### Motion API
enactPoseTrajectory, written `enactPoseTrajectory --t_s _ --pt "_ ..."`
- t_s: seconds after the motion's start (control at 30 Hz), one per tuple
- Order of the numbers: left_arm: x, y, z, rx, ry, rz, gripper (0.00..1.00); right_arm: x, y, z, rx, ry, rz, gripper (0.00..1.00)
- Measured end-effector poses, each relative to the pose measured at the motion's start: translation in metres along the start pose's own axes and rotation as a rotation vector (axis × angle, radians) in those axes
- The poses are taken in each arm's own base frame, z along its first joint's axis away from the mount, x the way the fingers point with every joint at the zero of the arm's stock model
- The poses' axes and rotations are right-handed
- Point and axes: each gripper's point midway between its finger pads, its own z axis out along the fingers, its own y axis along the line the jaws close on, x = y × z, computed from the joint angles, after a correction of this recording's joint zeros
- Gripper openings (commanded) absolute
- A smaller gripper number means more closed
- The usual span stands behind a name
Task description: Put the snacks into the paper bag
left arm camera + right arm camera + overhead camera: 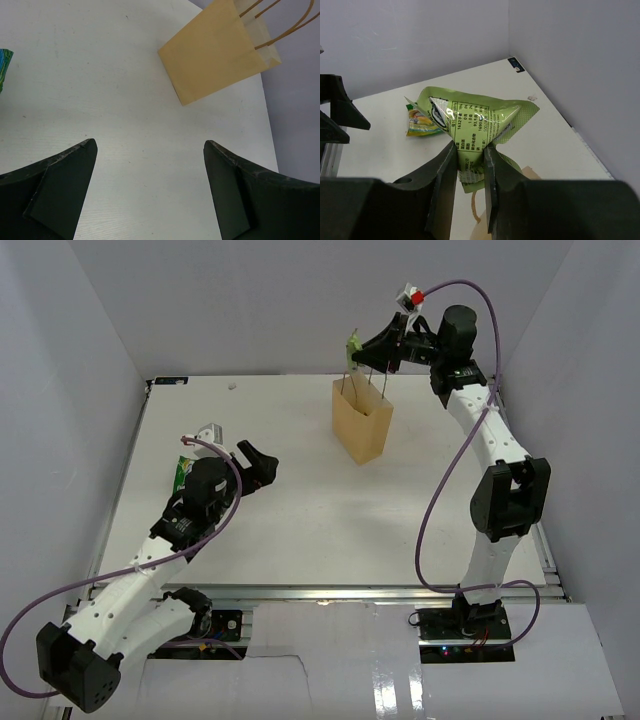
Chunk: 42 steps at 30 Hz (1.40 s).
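The tan paper bag [362,425] stands upright at the back middle of the table, handles up; it also shows in the left wrist view [215,52]. My right gripper [358,352] hangs just above the bag's far left rim, shut on a green-and-white snack packet [475,120] pinched between its fingers [469,147]. A bit of the bag [532,173] shows below the jaws. Another green snack packet [181,472] lies on the table at the left, by my left arm. My left gripper [262,468] is wide open and holds nothing [150,142], aimed toward the bag.
White walls close in the table on the left, back and right. The left-hand packet's corner [4,65] shows at the left wrist view's edge. The right arm's cable [440,510] loops over the table's right side.
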Motion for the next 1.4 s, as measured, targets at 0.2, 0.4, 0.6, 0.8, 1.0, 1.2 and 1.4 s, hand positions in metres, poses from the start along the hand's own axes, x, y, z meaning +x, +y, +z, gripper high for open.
enactPoseTrajectory --t_s 0.2,0.4,0.6,0.8,1.0,1.2,1.4 --pt "0.001 0.001 0.001 -0.005 0.005 0.003 0.98 -0.003 -0.006 -0.003 0.006 -0.007 -0.04 0.13" --pt "0.001 0.001 0.001 -0.005 0.004 0.002 0.98 0.007 -0.024 -0.016 0.042 0.016 -0.076 0.14" --pt "0.001 0.001 0.002 -0.007 0.006 0.003 0.98 0.032 -0.033 -0.023 0.055 0.071 -0.091 0.16" --pt "0.002 0.001 0.002 -0.008 0.008 0.003 0.98 0.052 -0.033 -0.022 0.047 0.115 -0.093 0.2" --pt "0.002 0.001 0.003 -0.008 0.008 0.003 0.98 0.061 -0.032 -0.022 0.042 0.135 -0.104 0.32" --pt "0.002 0.001 0.003 -0.008 0.008 0.003 0.98 0.083 -0.034 -0.025 0.058 0.17 -0.066 0.47" --pt "0.002 0.001 0.003 -0.008 0.008 0.003 0.98 0.089 -0.035 -0.026 0.065 0.18 -0.055 0.55"
